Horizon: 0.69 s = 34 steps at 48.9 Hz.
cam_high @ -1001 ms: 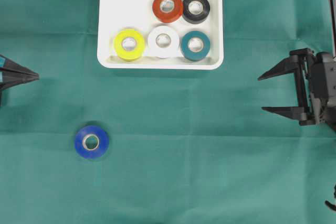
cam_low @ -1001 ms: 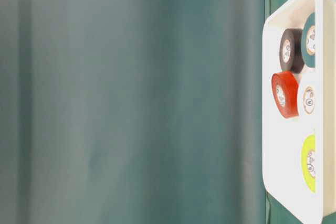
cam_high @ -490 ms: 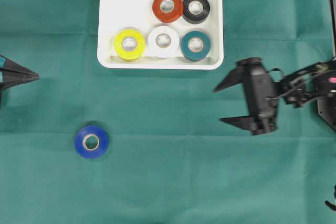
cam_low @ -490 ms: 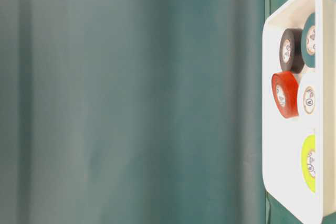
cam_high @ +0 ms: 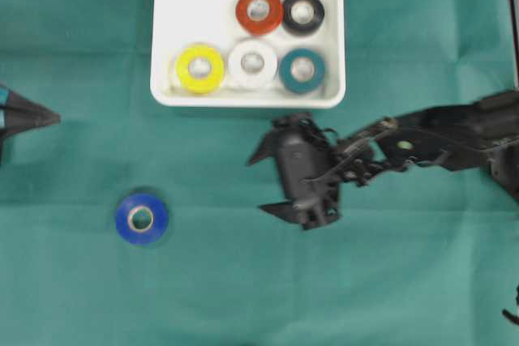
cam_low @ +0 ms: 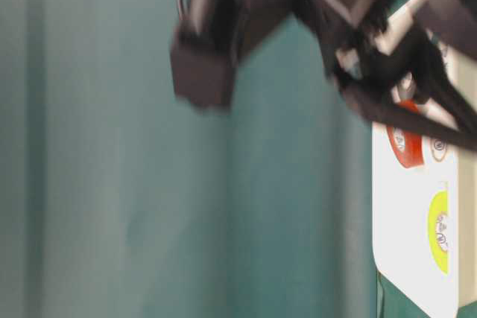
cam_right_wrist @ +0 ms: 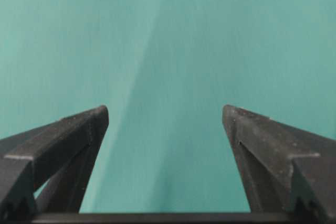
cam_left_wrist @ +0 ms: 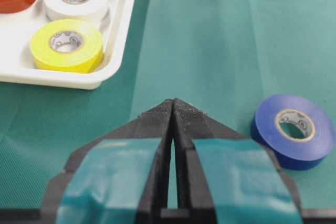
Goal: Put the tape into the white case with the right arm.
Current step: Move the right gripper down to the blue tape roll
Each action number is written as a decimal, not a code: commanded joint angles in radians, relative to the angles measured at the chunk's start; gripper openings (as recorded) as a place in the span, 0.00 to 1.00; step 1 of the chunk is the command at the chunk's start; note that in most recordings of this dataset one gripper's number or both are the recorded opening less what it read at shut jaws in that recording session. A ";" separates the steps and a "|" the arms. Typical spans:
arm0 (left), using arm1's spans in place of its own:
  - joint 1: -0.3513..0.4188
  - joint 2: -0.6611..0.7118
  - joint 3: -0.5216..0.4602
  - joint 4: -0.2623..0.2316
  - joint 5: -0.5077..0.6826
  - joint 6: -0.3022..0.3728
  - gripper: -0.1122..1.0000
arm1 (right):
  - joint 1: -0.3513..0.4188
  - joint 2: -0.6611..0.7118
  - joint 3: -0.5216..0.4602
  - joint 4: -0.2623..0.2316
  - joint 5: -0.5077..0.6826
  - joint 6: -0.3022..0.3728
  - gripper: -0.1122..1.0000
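Note:
A blue tape roll point(cam_high: 141, 218) lies flat on the green cloth at the lower left, also seen in the left wrist view as the blue tape roll point(cam_left_wrist: 294, 129). The white case point(cam_high: 195, 6) sits at the top centre and holds several rolls. My right gripper point(cam_high: 257, 185) hovers open and empty mid-table, just below the case and well right of the blue roll. In its own view the right gripper point(cam_right_wrist: 165, 111) shows only cloth between wide-spread fingers. My left gripper point(cam_high: 53, 119) rests shut at the left edge, and the left gripper point(cam_left_wrist: 173, 102) holds nothing.
Inside the case lie a red roll point(cam_high: 259, 10), a black roll point(cam_high: 302, 12), a yellow roll point(cam_high: 200, 68), a white roll point(cam_high: 252, 63) and a teal roll point(cam_high: 302, 70). The blurred right arm point(cam_low: 328, 27) fills the top of the table-level view.
The right arm has swept left from the table's right edge to the middle, jaws staying open. The left gripper and the blue roll have not moved.

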 commanded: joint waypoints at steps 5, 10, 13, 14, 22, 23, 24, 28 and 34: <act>0.003 0.008 -0.012 -0.002 -0.003 0.000 0.10 | 0.026 0.074 -0.156 -0.002 -0.002 -0.002 0.69; 0.003 0.006 -0.012 -0.003 -0.003 0.000 0.10 | 0.034 0.123 -0.238 -0.002 0.002 0.000 0.69; 0.002 0.008 -0.012 -0.003 -0.003 0.000 0.10 | 0.038 0.147 -0.279 -0.002 0.003 0.000 0.69; 0.003 0.006 -0.014 -0.003 -0.005 0.000 0.10 | 0.040 0.155 -0.293 -0.002 0.005 0.000 0.69; 0.003 0.008 -0.012 -0.003 -0.003 0.000 0.10 | 0.055 0.230 -0.413 -0.002 0.015 0.003 0.69; 0.003 0.008 -0.012 -0.002 -0.005 0.000 0.10 | 0.058 0.241 -0.428 -0.002 0.017 0.003 0.69; 0.002 0.006 -0.012 -0.003 -0.005 0.000 0.10 | 0.060 0.252 -0.442 0.000 0.018 0.003 0.69; 0.003 0.008 -0.012 -0.002 -0.003 0.000 0.10 | 0.071 0.298 -0.505 -0.002 0.028 0.005 0.69; 0.002 0.006 -0.012 -0.003 -0.003 0.000 0.10 | 0.078 0.339 -0.566 0.000 0.057 0.008 0.69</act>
